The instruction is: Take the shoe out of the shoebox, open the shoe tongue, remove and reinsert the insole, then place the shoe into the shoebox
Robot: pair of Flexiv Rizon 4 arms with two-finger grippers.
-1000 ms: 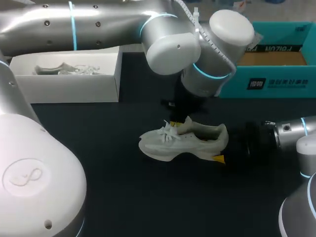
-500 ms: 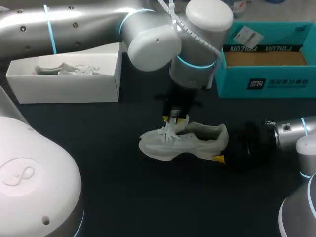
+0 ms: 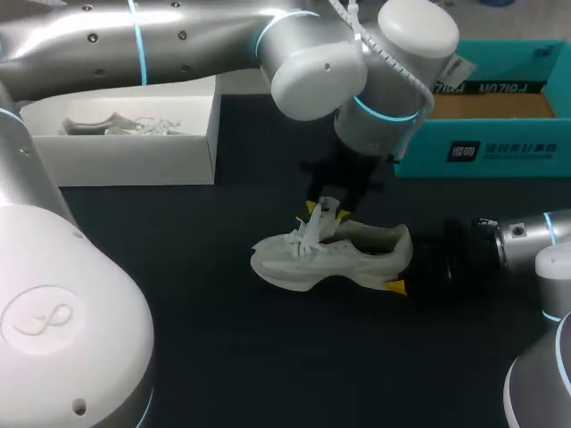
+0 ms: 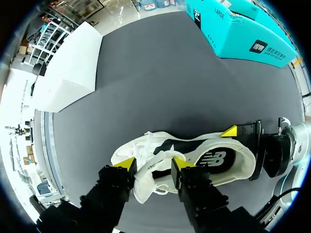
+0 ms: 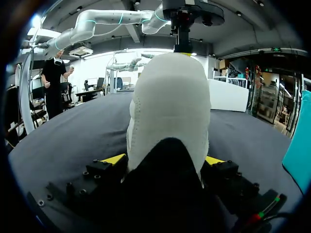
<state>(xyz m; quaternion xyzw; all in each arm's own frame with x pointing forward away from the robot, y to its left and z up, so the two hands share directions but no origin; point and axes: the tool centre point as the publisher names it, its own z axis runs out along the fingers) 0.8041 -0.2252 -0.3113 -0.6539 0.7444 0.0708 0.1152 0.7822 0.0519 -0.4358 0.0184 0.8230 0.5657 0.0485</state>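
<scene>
White mesh and a pale sole – the shoe [image 3: 335, 257] stands upright near the middle of the dark table [image 3: 223, 357], toe toward the left arm's side, heel toward the right arm. From the left wrist its mouth gapes, with the dark insole [image 4: 214, 162] showing inside. The left gripper [image 4: 153, 164] comes down from above and its yellow tips pinch the tongue [image 4: 146, 180] from both sides, holding it and the laces raised off the instep. The right gripper [image 5: 164, 160] lies low at the heel, fingers spread about as wide as the shoe and pressed to either flank – clamped on it. Behind, well apart from the shoe, an open white box [image 3: 134, 156] holds a second pale shoe [image 3: 116, 125]; on the opposite side sits an open teal shoebox [image 3: 500, 152].
</scene>
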